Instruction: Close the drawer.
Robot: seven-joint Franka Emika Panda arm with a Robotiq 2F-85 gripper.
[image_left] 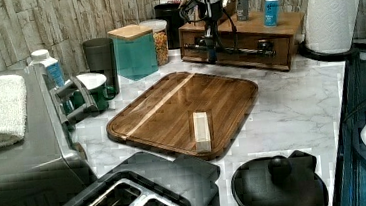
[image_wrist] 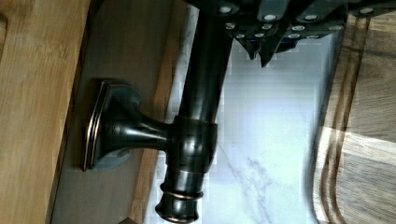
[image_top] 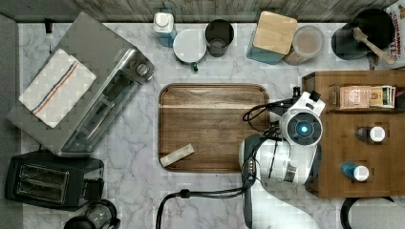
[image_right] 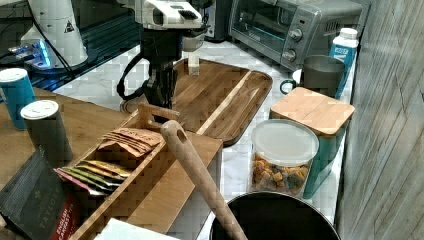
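Drawer: the drawer (image_left: 246,45) is a wide, shallow brown wooden box at the far end of the marble counter in the left view, at the top view's right edge.
Handle: a long black bar handle (image_wrist: 204,84) on posts runs across the drawer's front; the wrist view shows one post fixed to the wood and the bar's rounded end.
Gripper: the gripper (image_left: 211,50) hangs at the bar. In the wrist view its fingers (image_wrist: 261,44) sit just beside the bar; they do not clasp it.
Arm: the white Panda arm (image_top: 286,152) reaches over the drawer's front edge in the top view.
On the drawer box: two small canisters (image_left: 272,11) and a wooden rack of tea packets (image_right: 120,150).
Beside it: a wooden tray (image_top: 210,126) carrying a small pale block (image_top: 177,155).
Further off: a toaster oven (image_top: 95,95) with a folded towel (image_top: 56,87) on top, and a black toaster (image_top: 47,179).
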